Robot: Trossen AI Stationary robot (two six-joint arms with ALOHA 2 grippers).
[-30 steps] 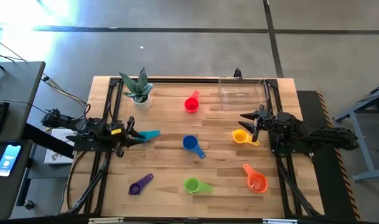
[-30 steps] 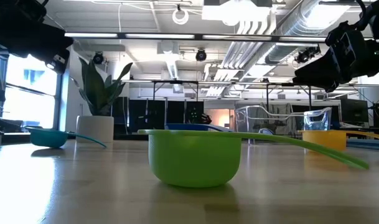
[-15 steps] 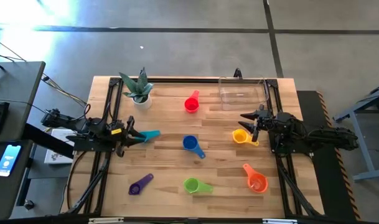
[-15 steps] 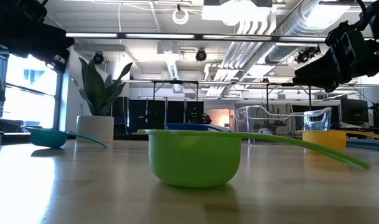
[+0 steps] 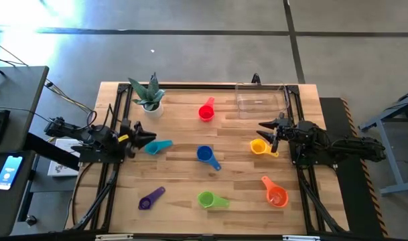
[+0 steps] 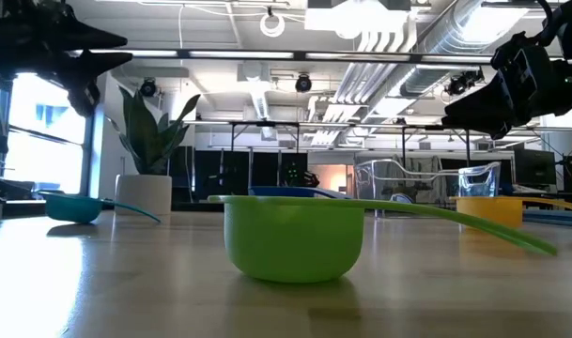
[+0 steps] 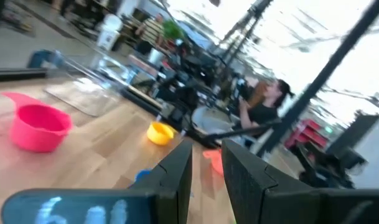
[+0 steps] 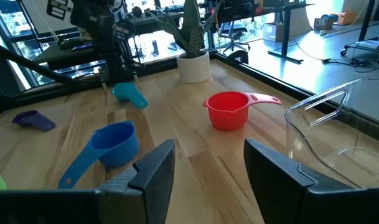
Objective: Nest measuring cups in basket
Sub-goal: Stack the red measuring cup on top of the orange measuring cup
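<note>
All seven cups lie scattered on the wooden counter (image 5: 183,167), none of them in the basket (image 5: 260,99), which sits clear and low-walled at the far right corner. The left tool (image 5: 145,138) hangs at the counter's left side, just beside the teal cup (image 5: 158,146) — its fingers stand a little apart with nothing between them. The right tool (image 5: 269,128) waits near the right edge, fingers spread and empty, just above the yellow cup (image 5: 258,146) and a short way in front of the basket. The red cup (image 5: 206,111) rests near the far edge, to the left of the basket; the blue cup (image 5: 205,154) lies mid-counter. Along the near edge sit the purple cup (image 5: 150,199), the green cup (image 5: 207,199) and the orange cup (image 5: 275,193) — well apart from one another. A small potted plant (image 5: 149,97) stands at the far left corner. Beyond the counter, a person shows in the room behind.
</note>
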